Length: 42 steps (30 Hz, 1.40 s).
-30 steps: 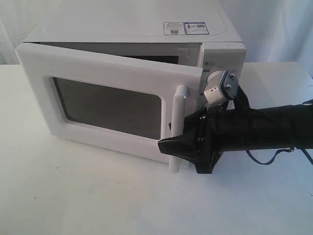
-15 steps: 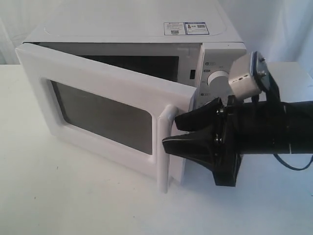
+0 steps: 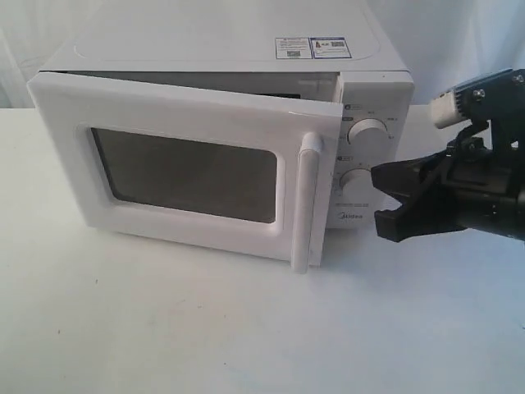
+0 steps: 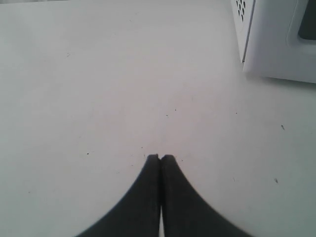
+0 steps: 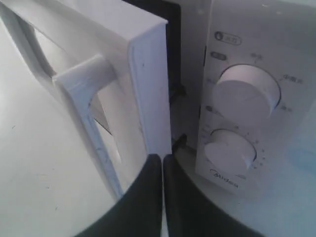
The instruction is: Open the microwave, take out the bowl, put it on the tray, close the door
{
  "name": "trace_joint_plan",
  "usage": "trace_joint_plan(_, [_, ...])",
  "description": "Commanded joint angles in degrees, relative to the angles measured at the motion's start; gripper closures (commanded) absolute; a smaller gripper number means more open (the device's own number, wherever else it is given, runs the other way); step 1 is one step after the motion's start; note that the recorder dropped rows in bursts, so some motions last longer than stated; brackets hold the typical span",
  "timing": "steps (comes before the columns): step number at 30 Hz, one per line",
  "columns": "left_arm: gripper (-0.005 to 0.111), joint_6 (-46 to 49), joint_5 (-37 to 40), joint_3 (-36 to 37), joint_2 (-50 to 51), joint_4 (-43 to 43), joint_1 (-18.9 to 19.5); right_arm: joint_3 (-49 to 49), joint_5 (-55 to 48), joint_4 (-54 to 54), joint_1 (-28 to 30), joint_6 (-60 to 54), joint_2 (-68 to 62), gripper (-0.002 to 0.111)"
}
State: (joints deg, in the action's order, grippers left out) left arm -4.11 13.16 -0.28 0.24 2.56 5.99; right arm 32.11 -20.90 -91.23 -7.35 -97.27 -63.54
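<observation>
The white microwave (image 3: 221,49) stands at the back of the table. Its door (image 3: 180,115) is ajar by a small angle, with the white bar handle (image 3: 307,201) at its free edge. My right gripper (image 3: 379,201) hangs to the right of the handle, in front of the two knobs, apart from both. In the right wrist view its fingers are shut and empty (image 5: 162,157), pointing at the gap between the door edge (image 5: 148,74) and the control panel. My left gripper (image 4: 160,157) is shut and empty over bare table. The bowl is hidden inside.
Two round knobs (image 3: 367,131) (image 3: 354,180) sit on the panel close to my right gripper. In the left wrist view a corner of the microwave (image 4: 276,44) lies ahead. White tabletop (image 3: 164,328) spreads in front of the oven. No tray is in view.
The door swung wider with my right gripper at the handle, then fell back to a small angle. My right gripper has drawn away to the right, off the handle.
</observation>
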Motion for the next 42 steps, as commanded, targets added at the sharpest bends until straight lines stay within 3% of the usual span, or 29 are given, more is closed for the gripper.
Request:
trace_joint_plan(1, [0.107, -0.14, 0.14, 0.28, -0.24, -0.43, 0.1, -0.4, -7.23, -7.93, -0.03, -9.89, -2.46, 0.108])
trace_joint_plan(3, [0.107, -0.14, 0.14, 0.28, -0.24, -0.43, 0.1, -0.4, -8.46, -8.72, -0.03, -13.88, -3.21, 0.108])
trace_joint_plan(7, [0.107, -0.14, 0.14, 0.28, -0.24, -0.43, 0.1, 0.94, -1.54, -8.72, -0.03, -13.87, -3.88, 0.108])
trace_joint_plan(12, [0.107, -0.14, 0.14, 0.28, -0.24, -0.43, 0.1, 4.02, -9.84, -8.72, -0.03, -16.07, -8.58, 0.108])
trace_joint_plan(17, [0.107, -0.02, 0.14, 0.28, -0.24, -0.43, 0.1, 10.73, -11.73, -8.72, -0.03, -18.37, -16.82, 0.108])
trace_joint_plan(26, [0.107, -0.02, 0.14, 0.28, -0.24, -0.43, 0.1, 11.15, -13.25, -8.72, -0.03, -17.99, -17.86, 0.108])
trace_joint_plan(42, [0.107, -0.02, 0.14, 0.28, -0.24, -0.43, 0.1, 11.15, -36.96, -0.28, -0.24, -11.22, -17.97, 0.108])
